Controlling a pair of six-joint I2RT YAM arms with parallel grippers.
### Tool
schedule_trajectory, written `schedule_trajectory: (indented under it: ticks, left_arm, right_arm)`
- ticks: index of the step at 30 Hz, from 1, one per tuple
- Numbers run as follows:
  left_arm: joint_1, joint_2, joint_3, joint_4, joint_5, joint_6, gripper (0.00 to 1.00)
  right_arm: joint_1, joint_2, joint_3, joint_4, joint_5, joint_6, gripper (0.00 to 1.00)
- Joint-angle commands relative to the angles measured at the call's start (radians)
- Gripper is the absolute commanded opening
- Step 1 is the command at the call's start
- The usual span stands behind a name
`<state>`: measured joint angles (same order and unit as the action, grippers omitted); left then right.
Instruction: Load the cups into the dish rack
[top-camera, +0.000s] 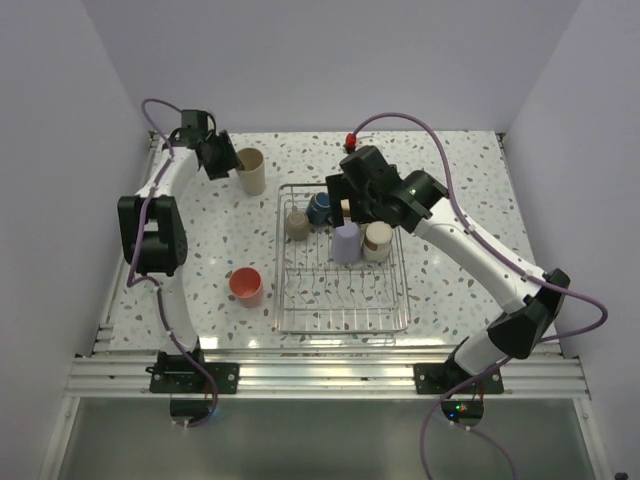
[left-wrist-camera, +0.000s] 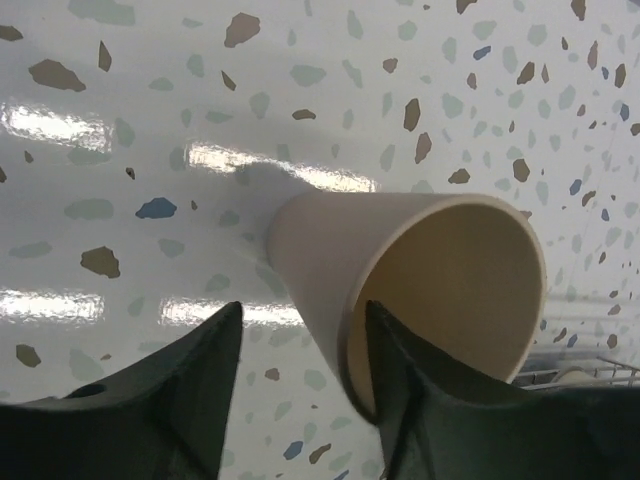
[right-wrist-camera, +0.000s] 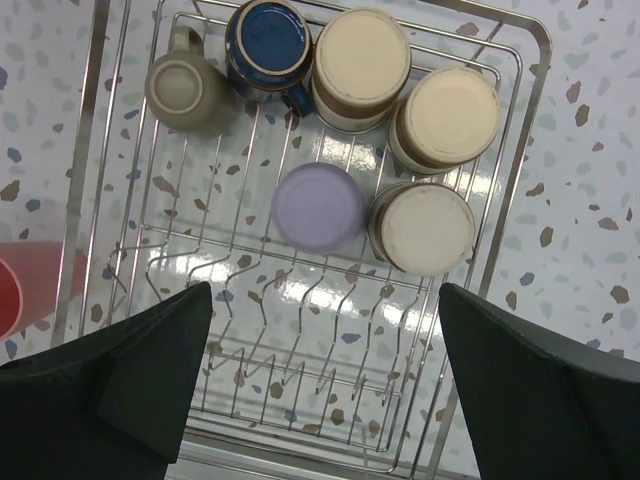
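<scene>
The tall beige tumbler stands upright on the table at the back left. My left gripper is open beside it. In the left wrist view the tumbler's near wall lies between the fingers of the left gripper, with a gap showing. The dish rack holds a lavender tumbler, a dark blue mug, a tan mug and three cream-bottomed cups, all upside down. My right gripper is wide open and empty above the rack. A coral-pink cup stands left of the rack.
The near half of the rack shows bare wire prongs. White walls close in the speckled table on the left, back and right. The right arm reaches over the rack's right side.
</scene>
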<state>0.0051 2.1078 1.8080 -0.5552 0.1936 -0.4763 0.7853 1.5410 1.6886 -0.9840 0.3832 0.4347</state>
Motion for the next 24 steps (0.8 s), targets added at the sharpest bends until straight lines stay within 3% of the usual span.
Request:
schedule_trajectory:
  ticks: [1,3,5,6,7,10,14,18,19,24]
  left_arm:
    - [0.003,0.038,0.073,0.046,0.007,0.022,0.48]
    - [-0.019,0.055,0.086,0.047,0.004,0.015,0.38]
    - [-0.024,0.070,0.123,0.049,-0.006,0.007,0.12]
    - [-0.024,0.087,0.146,0.029,-0.009,-0.001,0.03]
    - [-0.024,0.096,0.206,0.008,-0.023,-0.008,0.00]
    - [-0.022,0.081,0.293,-0.048,-0.025,-0.044,0.00]
    - [-0.021,-0.052,0.234,-0.034,0.026,-0.102,0.00]
    - [-0.019,-0.289,0.027,0.056,0.148,-0.171,0.00]
    - [-0.020,-0.333,-0.064,0.072,0.176,-0.189,0.00]
    - [-0.019,-0.608,-0.295,0.220,0.276,-0.304,0.00]
  right_arm:
    - [-0.003,0.016,0.060,0.013,0.016,0.035,0.98]
    - [-0.001,0.008,0.059,0.016,0.014,0.029,0.99]
    - [-0.001,-0.022,0.043,0.028,0.017,0.006,0.99]
    - [-0.001,-0.034,0.024,0.030,0.020,-0.004,0.99]
    - [-0.003,-0.050,0.013,0.036,0.020,-0.025,0.99]
    - [-0.006,-0.123,-0.033,0.068,0.013,-0.053,0.99]
    - [-0.026,-0.203,-0.108,0.166,-0.069,-0.045,0.99]
    - [-0.118,-0.242,-0.217,0.346,-0.379,0.024,0.99]
    - [-0.145,-0.237,-0.231,0.425,-0.558,0.086,0.98]
    - [-0.228,-0.207,-0.290,0.717,-0.892,0.260,0.99]
